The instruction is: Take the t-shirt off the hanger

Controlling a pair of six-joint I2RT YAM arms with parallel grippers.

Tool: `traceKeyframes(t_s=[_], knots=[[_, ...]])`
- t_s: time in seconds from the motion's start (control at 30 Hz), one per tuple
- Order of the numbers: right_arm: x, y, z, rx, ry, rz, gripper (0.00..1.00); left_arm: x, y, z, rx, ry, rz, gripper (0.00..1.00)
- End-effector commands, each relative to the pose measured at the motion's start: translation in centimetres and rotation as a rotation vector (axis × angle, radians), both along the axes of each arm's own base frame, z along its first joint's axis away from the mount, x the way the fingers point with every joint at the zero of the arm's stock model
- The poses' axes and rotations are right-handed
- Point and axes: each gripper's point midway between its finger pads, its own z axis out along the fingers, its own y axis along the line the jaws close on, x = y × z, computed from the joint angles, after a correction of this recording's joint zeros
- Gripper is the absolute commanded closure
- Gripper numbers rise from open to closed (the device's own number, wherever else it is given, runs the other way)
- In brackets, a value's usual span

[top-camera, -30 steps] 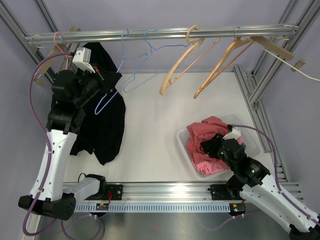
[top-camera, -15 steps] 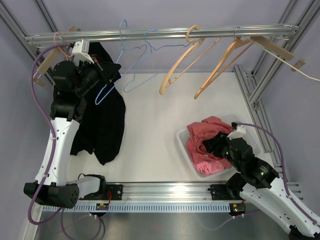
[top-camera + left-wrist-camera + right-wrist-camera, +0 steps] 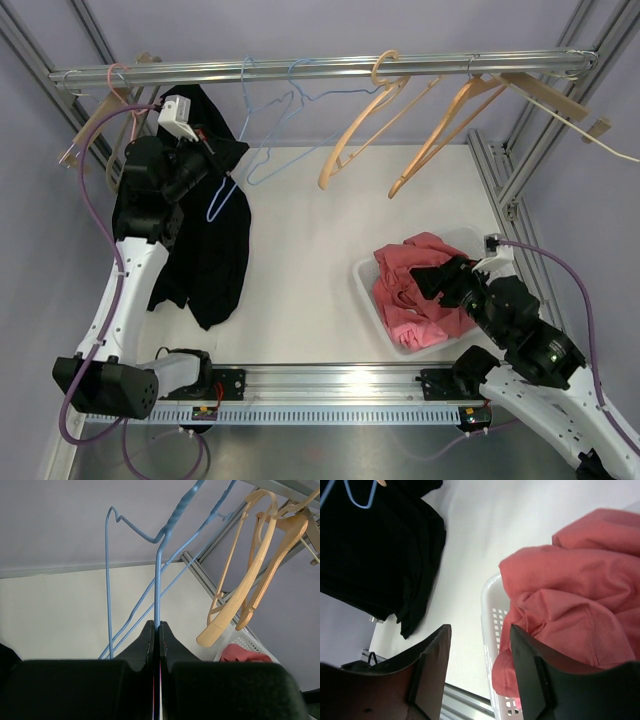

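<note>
A black t-shirt (image 3: 205, 250) hangs at the left, from near the rail down to the table; it also shows in the right wrist view (image 3: 370, 555). My left gripper (image 3: 213, 152) is up beside the shirt's top, shut on the wire of a blue hanger (image 3: 157, 580), pinched at the fingertips (image 3: 156, 626). The hanger's lower loop (image 3: 218, 200) lies against the black cloth; I cannot tell whether it is inside the shirt. My right gripper (image 3: 442, 281) stands open with nothing in it, over the edge of a white basket (image 3: 487, 630) holding a red shirt (image 3: 570, 595).
A metal rail (image 3: 330, 68) runs across the back with a second blue wire hanger (image 3: 290, 110) and two wooden hangers (image 3: 360, 125) (image 3: 445, 130). Frame posts stand at both sides. The white basket (image 3: 364, 290) sits at the right front.
My right gripper has opened wider and risen, off the red shirt. My left gripper has swung slightly right with the blue hanger still pinched.
</note>
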Motion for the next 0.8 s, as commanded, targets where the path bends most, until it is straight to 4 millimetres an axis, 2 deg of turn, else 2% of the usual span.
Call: traceKeyframes(t_s=[0.0,0.03,0.1,0.13,0.23,0.33,0.47,0.5,0.6,0.63,0.73,0.77], knots=[[-0.5,-0.5,4.3,0.017,-0.116,0.024,0.38,-1.2,0.0,-0.2,-0.013,-0.013,-0.015,0.91],[-0.5,-0.6,4.8,0.016,-0.126,0.022,0.32,-1.3,0.1,-0.3,-0.014,-0.009,-0.009,0.82],[-0.6,-0.8,6.2,0.019,-0.159,0.027,0.31,-1.3,0.4,-0.2,-0.008,-0.011,0.009,0.61],[-0.7,-0.8,6.6,0.021,-0.169,0.03,0.31,-1.6,0.5,0.1,-0.004,-0.012,0.014,0.45],[-0.9,-0.9,7.9,0.028,-0.203,0.041,0.3,-2.3,0.9,1.9,0.015,-0.039,0.035,0.33],[-0.9,-0.8,8.6,0.033,-0.229,0.047,0.3,-3.2,1.6,4.0,0.036,-0.061,0.067,0.32],[-1.0,-0.2,8.8,0.036,-0.249,0.078,0.3,-5.0,3.6,6.5,0.103,-0.113,0.167,0.33],[-1.0,-0.1,8.8,0.037,-0.251,0.084,0.3,-5.2,4.2,6.6,0.119,-0.111,0.192,0.33],[-1.3,0.2,8.9,0.044,-0.267,0.11,0.3,-5.8,7.7,6.1,0.197,-0.08,0.368,0.34],[-1.5,0.5,8.9,0.047,-0.271,0.129,0.3,-5.7,9.6,5.3,0.229,-0.05,0.457,0.34],[-1.9,0.8,8.9,0.061,-0.281,0.158,0.3,-5.7,13.3,4.1,0.275,0.0,0.607,0.4],[-2.1,0.9,9.0,0.066,-0.284,0.17,0.3,-5.6,13.9,3.7,0.291,0.015,0.629,0.4]])
